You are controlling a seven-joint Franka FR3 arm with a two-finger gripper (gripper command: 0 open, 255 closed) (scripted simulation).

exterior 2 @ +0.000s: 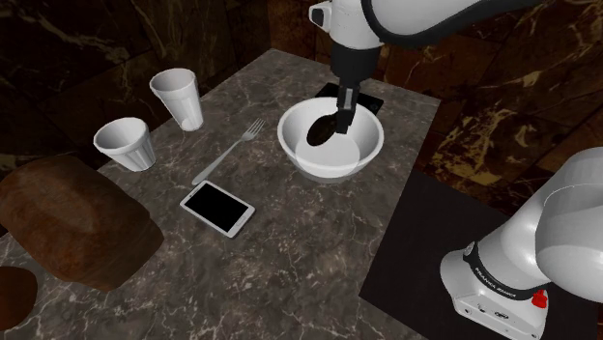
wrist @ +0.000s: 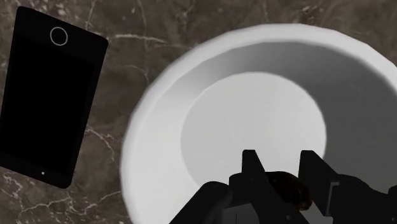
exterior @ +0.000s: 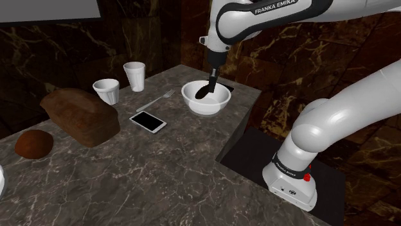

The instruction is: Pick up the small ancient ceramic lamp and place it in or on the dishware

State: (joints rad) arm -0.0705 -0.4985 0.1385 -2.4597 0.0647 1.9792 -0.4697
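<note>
Black two-finger hand (exterior 2: pixel 342 120) pinching small dark rounded lamp (exterior 2: pixel 318 131), poised above hollow of round white bowl (exterior 2: pixel 329 174); dark marble counter (exterior 2: pixel 309 241).

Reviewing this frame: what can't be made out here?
- The lamp: wrist view, mostly hidden behind the fingers of the gripper; its shape is unreadable.
- The lamp and the floor of the bowl: touching or apart, cannot tell; dark against shadow in both exterior views.
- A white thing: shoulder view, cut off by the left edge; unidentifiable.
</note>
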